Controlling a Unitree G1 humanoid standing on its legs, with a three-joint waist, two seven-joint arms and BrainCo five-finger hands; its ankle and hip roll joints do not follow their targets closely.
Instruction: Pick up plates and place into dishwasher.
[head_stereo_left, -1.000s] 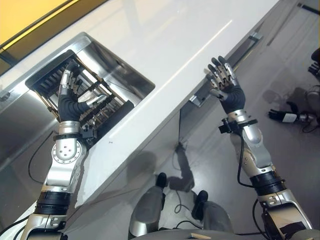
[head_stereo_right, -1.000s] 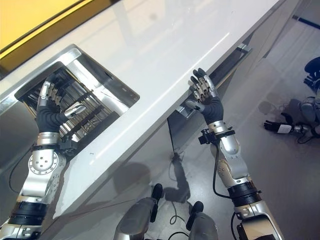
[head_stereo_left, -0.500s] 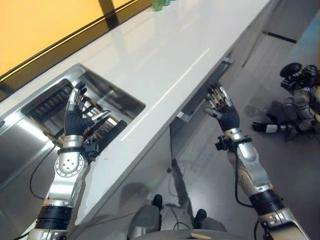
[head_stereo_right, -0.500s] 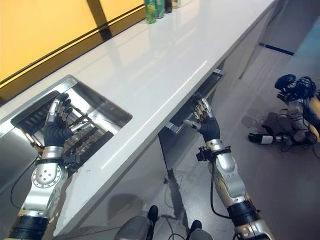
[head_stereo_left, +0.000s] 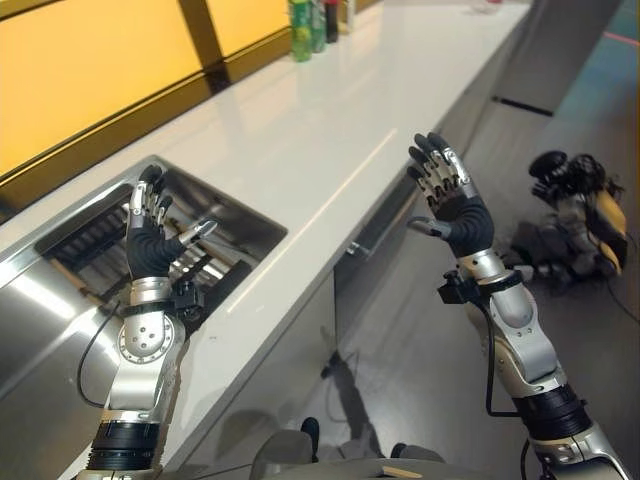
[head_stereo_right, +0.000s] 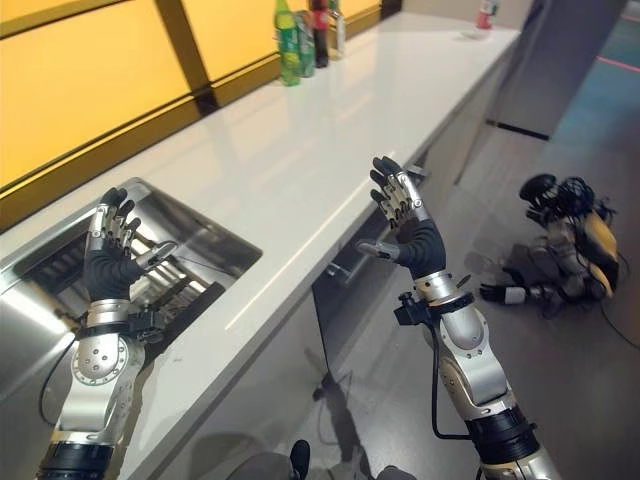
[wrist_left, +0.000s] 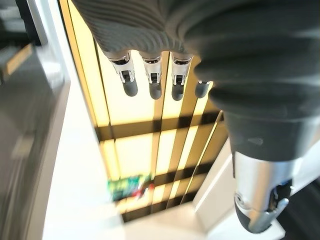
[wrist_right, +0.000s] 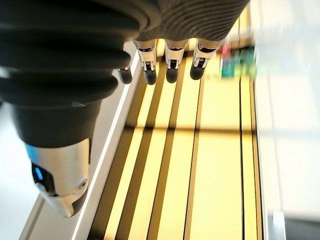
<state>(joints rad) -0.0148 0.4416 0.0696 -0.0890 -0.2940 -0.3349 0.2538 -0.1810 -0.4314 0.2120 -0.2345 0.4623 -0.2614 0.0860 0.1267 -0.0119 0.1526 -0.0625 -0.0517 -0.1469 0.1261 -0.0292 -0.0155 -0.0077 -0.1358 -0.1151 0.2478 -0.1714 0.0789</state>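
Observation:
My left hand (head_stereo_left: 150, 248) is raised upright over the steel sink (head_stereo_left: 252, 224), palm turned inward, fingers straight and spread, holding nothing. A dark wire rack (head_stereo_left: 92, 240) lies in the sink behind it. My right hand (head_stereo_left: 461, 214) is held up in front of the white counter's (head_stereo_left: 330, 110) edge, fingers straight, also empty. Below that edge a metal handle (head_stereo_left: 372, 228) runs along a grey appliance front. In the wrist views the left fingers (wrist_left: 152, 82) and the right fingers (wrist_right: 171, 67) point straight out against yellow panels.
Green and dark bottles (head_stereo_right: 300, 40) stand at the counter's far end by the yellow wall. A heap of dark and yellow equipment (head_stereo_left: 575, 210) lies on the grey floor to the right. A dark tall cabinet (head_stereo_right: 560, 60) closes off the counter's end.
The camera has tilted up, showing more of the counter and the bottles. My left hand has risen higher above the sink rack. My right hand has risen higher above the counter's height.

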